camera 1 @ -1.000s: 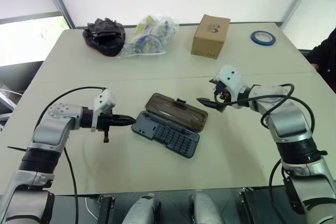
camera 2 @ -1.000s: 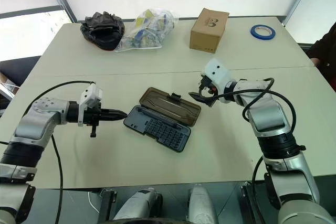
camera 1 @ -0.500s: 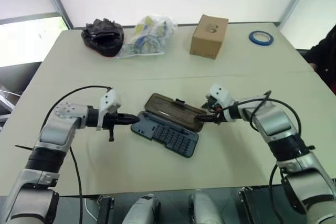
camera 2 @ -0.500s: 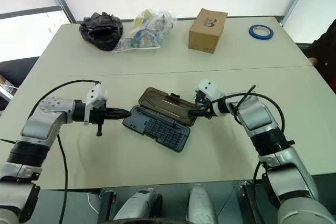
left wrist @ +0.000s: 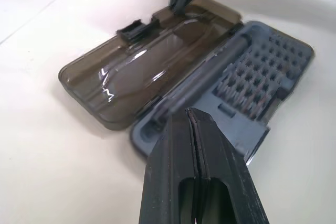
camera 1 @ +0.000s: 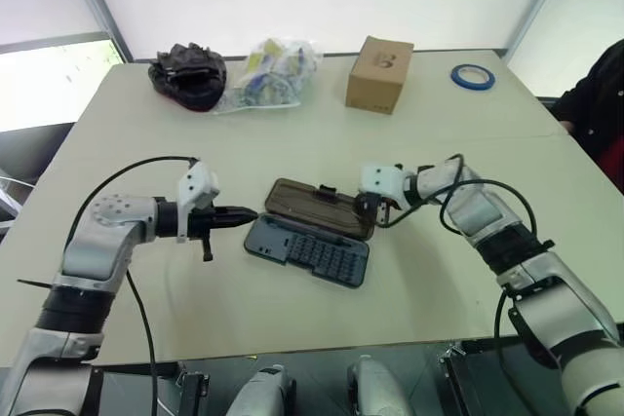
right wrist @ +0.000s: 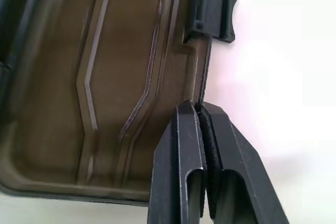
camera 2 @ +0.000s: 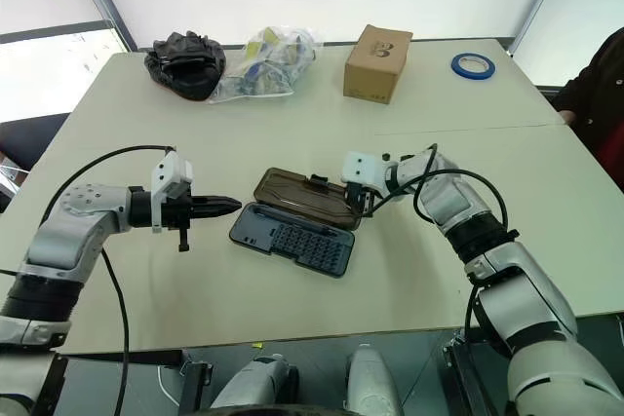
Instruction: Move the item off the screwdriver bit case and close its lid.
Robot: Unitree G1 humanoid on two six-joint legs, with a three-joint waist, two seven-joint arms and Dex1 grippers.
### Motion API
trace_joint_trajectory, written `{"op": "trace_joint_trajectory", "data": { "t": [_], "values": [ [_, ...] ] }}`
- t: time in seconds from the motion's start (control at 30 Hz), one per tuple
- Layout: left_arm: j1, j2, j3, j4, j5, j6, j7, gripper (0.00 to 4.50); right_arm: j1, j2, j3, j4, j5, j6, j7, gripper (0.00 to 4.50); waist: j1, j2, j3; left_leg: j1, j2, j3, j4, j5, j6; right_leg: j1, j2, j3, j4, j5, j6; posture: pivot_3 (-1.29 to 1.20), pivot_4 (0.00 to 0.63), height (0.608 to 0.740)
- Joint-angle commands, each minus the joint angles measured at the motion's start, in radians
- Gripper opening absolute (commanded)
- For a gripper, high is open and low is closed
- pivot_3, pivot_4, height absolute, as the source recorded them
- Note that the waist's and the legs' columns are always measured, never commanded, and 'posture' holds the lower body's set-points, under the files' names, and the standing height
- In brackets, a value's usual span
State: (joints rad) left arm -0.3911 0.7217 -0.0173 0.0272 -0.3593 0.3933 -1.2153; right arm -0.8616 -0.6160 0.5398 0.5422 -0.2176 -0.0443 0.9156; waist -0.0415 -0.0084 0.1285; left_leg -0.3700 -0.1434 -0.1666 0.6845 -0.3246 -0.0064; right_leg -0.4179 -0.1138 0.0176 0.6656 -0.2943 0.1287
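The screwdriver bit case (camera 1: 310, 250) lies open mid-table, its dark grey-blue tray showing rows of bits. Its smoky brown lid (camera 1: 317, 207) lies flat behind the tray, black latch tab (right wrist: 215, 14) on the far edge. Nothing rests on tray or lid, and I cannot tell which thing on the table is the item. My right gripper (right wrist: 199, 106) is shut, tips pressed on the lid's far rim beside the tab; whether it pinches the rim is unclear. My left gripper (camera 1: 249, 215) is shut and empty, pointing at the tray's left end, just short of it.
Along the back of the table sit a black crumpled bundle (camera 1: 187, 73), a clear plastic bag (camera 1: 268, 70), a cardboard box (camera 1: 378, 75) and a blue tape roll (camera 1: 472, 76). A person's dark sleeve (camera 1: 597, 104) shows at the right edge.
My right gripper dropped and swung left from above the table to the lid's far rim, and its fingers went from open to shut. The left gripper stayed put.
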Motion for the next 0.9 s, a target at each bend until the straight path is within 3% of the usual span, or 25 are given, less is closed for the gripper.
{"op": "trace_joint_trajectory", "data": {
  "t": [0.03, 0.33, 0.53, 0.7, 0.9],
  "values": [
    [0.011, 0.026, 0.019, -0.038, -0.016, 0.009, -0.003, 0.0, -0.081, -0.04, 0.032, 0.177, -0.18, -0.178, -0.149, 0.02, 0.006, 0.0, 0.0, 0.0, 0.0, 0.0, 0.0, 0.0, 0.0, 0.0, 0.0, 0.0, 0.0, 0.0, 0.0, 0.0, 0.15, 0.74],
    [0.019, 0.013, -0.008, -0.042, -0.01, -0.004, -0.005, 0.0, -0.187, 0.023, 0.078, 0.391, -0.3, -0.42, -0.269, 0.02, 0.023, 0.001, 0.0, -0.004, 0.0, -0.001, -0.002, 0.0, 0.0, -0.006, 0.001, 0.0, 0.0, 0.0, 0.0, 0.0, 0.15, 0.74],
    [0.029, 0.003, -0.017, -0.05, -0.005, -0.008, -0.001, 0.0, -0.202, 0.077, 0.029, 0.461, -0.254, -0.367, -0.219, 0.02, 0.019, 0.001, 0.0, -0.004, 0.0, -0.001, -0.003, 0.0, 0.0, -0.006, 0.001, 0.0, 0.0, 0.0, 0.0, 0.0, 0.15, 0.74],
    [0.036, 0.003, -0.017, -0.055, -0.005, -0.01, 0.004, 0.0, -0.174, 0.09, -0.02, 0.43, -0.211, -0.276, -0.126, 0.02, 0.021, 0.001, 0.001, -0.004, 0.001, -0.001, -0.003, 0.0, 0.0, -0.006, 0.001, 0.0, 0.0, 0.0, 0.0, 0.0, 0.15, 0.74],
    [0.033, 0.001, -0.019, -0.048, -0.006, -0.012, 0.006, 0.0, -0.067, 0.082, -0.084, 0.182, -0.15, -0.178, -0.008, 0.02, 0.02, 0.001, 0.001, -0.004, 0.0, -0.001, -0.003, 0.0, 0.0, -0.007, 0.001, 0.0, 0.0, 0.0, 0.0, 0.0, 0.15, 0.74]
  ]
}}
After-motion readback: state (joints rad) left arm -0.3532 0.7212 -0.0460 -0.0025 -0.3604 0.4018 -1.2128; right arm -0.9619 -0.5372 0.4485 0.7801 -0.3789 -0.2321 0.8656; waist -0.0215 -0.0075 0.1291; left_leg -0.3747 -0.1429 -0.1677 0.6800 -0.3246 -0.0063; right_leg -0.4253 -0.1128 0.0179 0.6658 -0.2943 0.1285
